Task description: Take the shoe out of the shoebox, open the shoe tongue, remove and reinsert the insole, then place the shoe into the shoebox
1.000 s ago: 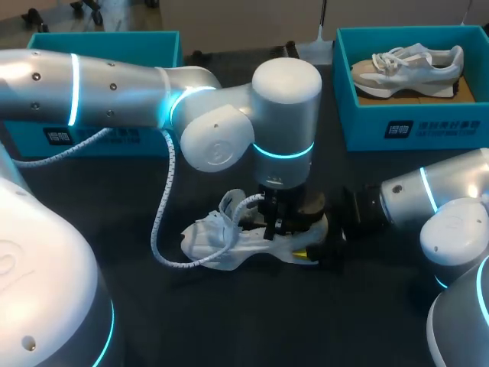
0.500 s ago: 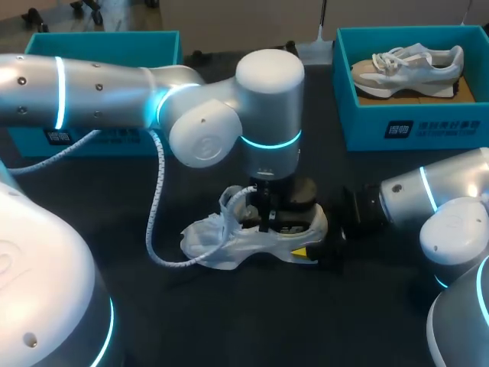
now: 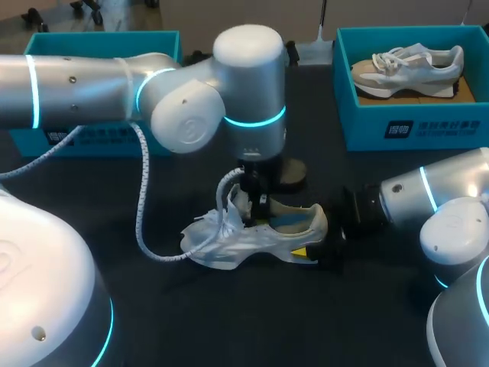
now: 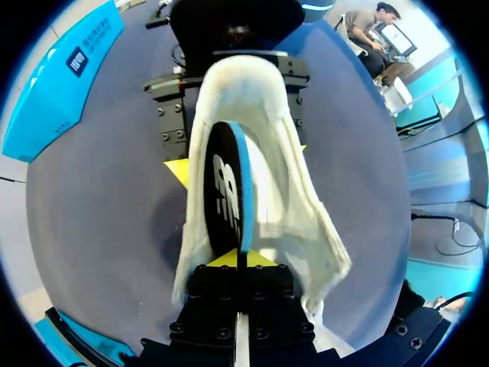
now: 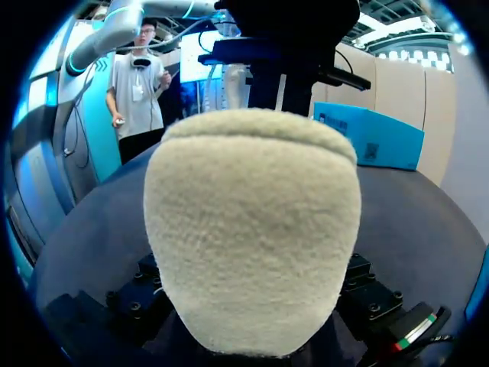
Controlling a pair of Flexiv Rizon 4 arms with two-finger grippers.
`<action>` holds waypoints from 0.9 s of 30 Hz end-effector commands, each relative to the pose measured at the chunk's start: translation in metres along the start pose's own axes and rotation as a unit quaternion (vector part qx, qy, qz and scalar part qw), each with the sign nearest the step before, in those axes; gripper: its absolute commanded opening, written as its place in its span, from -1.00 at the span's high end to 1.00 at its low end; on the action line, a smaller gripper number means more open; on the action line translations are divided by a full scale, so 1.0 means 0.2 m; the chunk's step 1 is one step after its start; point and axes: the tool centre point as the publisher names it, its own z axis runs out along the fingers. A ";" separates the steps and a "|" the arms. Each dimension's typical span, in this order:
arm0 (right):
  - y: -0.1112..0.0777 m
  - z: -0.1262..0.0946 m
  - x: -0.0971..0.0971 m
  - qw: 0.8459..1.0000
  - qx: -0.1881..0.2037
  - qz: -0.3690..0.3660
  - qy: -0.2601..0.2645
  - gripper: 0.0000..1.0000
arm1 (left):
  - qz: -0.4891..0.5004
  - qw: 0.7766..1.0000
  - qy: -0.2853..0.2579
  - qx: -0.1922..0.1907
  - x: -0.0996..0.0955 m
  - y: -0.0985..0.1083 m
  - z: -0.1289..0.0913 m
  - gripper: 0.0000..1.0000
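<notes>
A white shoe stands on its sole on the dark table, toe toward my left. My left gripper hangs over its opening, shut on the black and blue insole. The insole stands on edge between the left gripper's yellow tips, its far end down inside the shoe. My right gripper holds the heel from the right, with a yellow fingertip on each side of it. The beige fuzzy heel fills the right wrist view.
A teal shoebox at the back right holds a second pale shoe. Another teal box stands at the back left. A black round part of my left gripper shows just behind the shoe. My left arm's white coiled cable hangs beside the toe.
My left arm has risen and shifted left, drawing the insole up out of the shoe's opening. The right arm and the shoe have stayed put.
</notes>
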 end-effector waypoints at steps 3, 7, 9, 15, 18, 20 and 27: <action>0.00 0.01 0.01 1.000 0.003 0.000 -0.001 1.00 | 0.005 1.000 0.004 0.020 0.01 0.05 -0.11 1.00; 0.00 0.01 0.01 1.000 0.003 0.000 -0.001 1.00 | 0.008 0.999 0.006 0.033 0.03 0.03 -0.17 1.00; 0.00 0.01 0.01 1.000 0.003 0.000 -0.001 1.00 | 0.009 0.999 0.006 0.036 0.04 0.02 -0.19 1.00; 0.00 0.01 0.01 1.000 0.003 0.000 -0.001 1.00 | 0.017 0.998 0.003 0.059 0.08 0.00 -0.29 1.00; 0.00 0.01 0.01 1.000 0.003 0.000 -0.001 1.00 | 0.018 0.997 -0.001 0.070 0.09 -0.01 -0.33 1.00; 0.00 0.01 0.01 1.000 0.003 0.000 -0.001 1.00 | 0.019 0.997 -0.004 0.075 0.10 -0.02 -0.36 1.00; 0.00 0.01 0.01 1.000 0.003 0.000 -0.001 1.00 | 0.020 0.996 -0.008 0.089 0.09 -0.08 -0.42 1.00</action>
